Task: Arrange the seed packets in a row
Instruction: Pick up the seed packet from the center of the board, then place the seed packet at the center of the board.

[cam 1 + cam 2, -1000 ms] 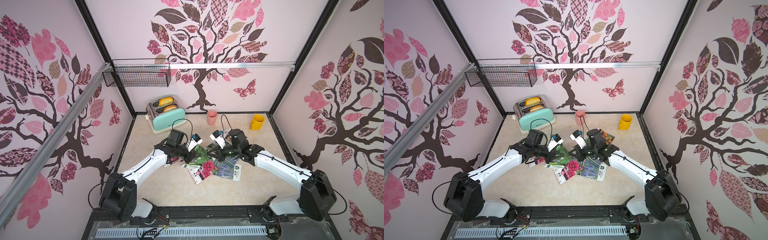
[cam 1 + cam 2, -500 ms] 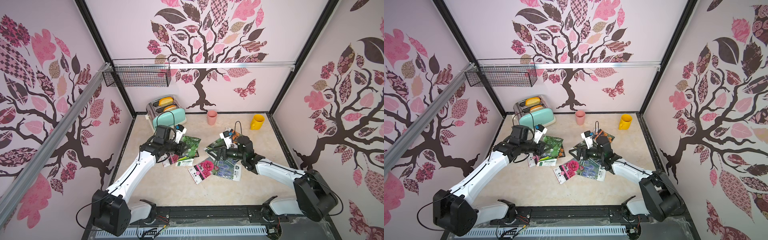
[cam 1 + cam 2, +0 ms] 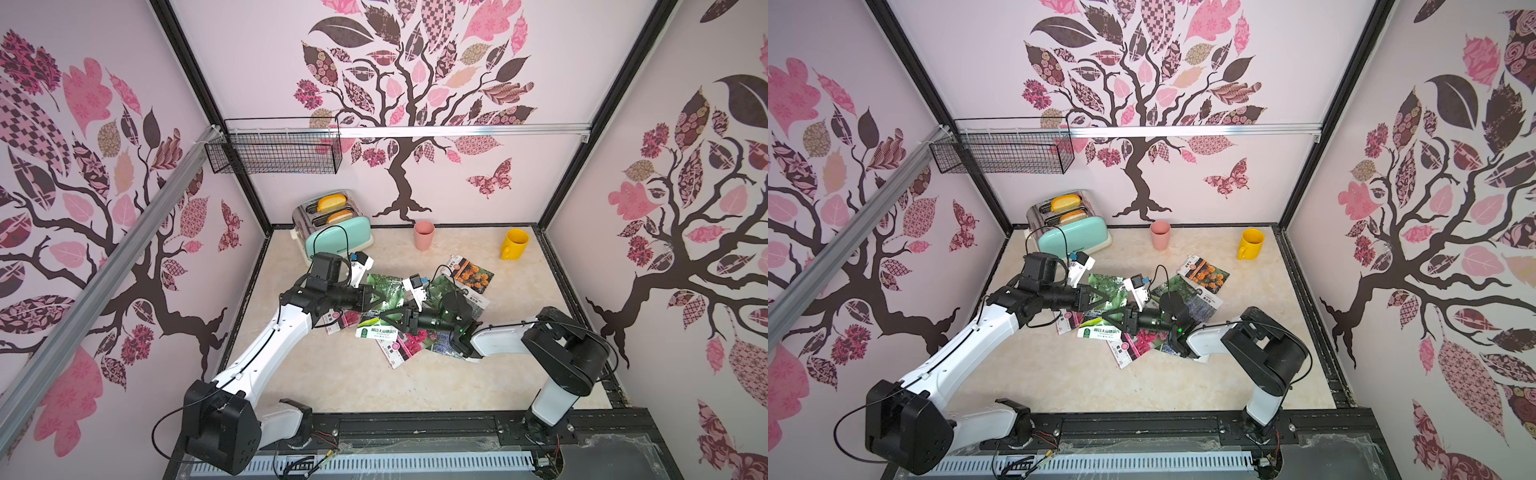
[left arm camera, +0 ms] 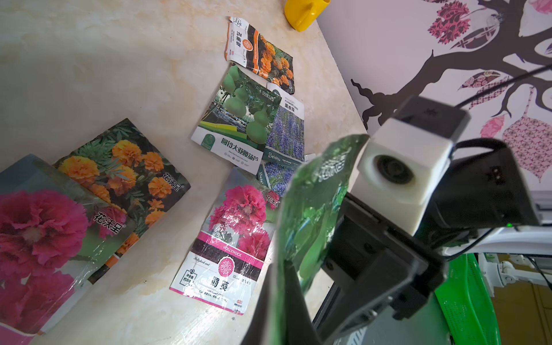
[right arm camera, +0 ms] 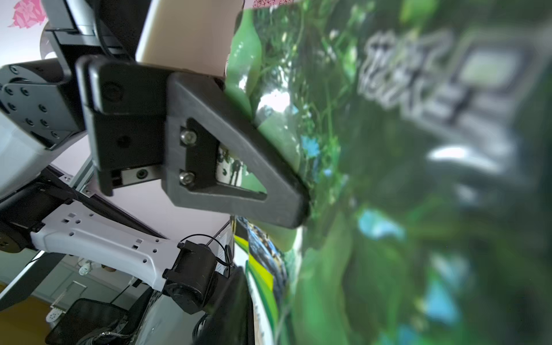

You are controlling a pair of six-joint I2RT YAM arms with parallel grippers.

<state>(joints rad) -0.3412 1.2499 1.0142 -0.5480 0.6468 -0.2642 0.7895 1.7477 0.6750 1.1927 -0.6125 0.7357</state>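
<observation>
A green gourd seed packet [image 3: 388, 291] [image 3: 1111, 293] is held off the table, its white label strip lowest. My left gripper [image 3: 383, 297] [image 4: 280, 313] is shut on one edge of it. My right gripper [image 3: 380, 318] [image 5: 263, 307] is closing on it from the opposite side, close to the label. In the right wrist view the packet [image 5: 388, 179] fills most of the picture. The other seed packets lie loose on the table: two hollyhock ones [image 4: 233, 239], a second gourd one [image 4: 239, 119], lavender [image 4: 286, 131], and two marigold ones [image 4: 263, 53] [image 4: 128, 170].
A mint toaster [image 3: 336, 232] with bread stands at the back left. A pink cup [image 3: 424, 235] and a yellow mug [image 3: 514, 243] stand along the back wall. A wire basket [image 3: 276, 151] hangs on the wall above.
The left gripper carried the gourd packet left, then came back a little to the right. The right gripper opened, moved left to the packet and began to close on it.
</observation>
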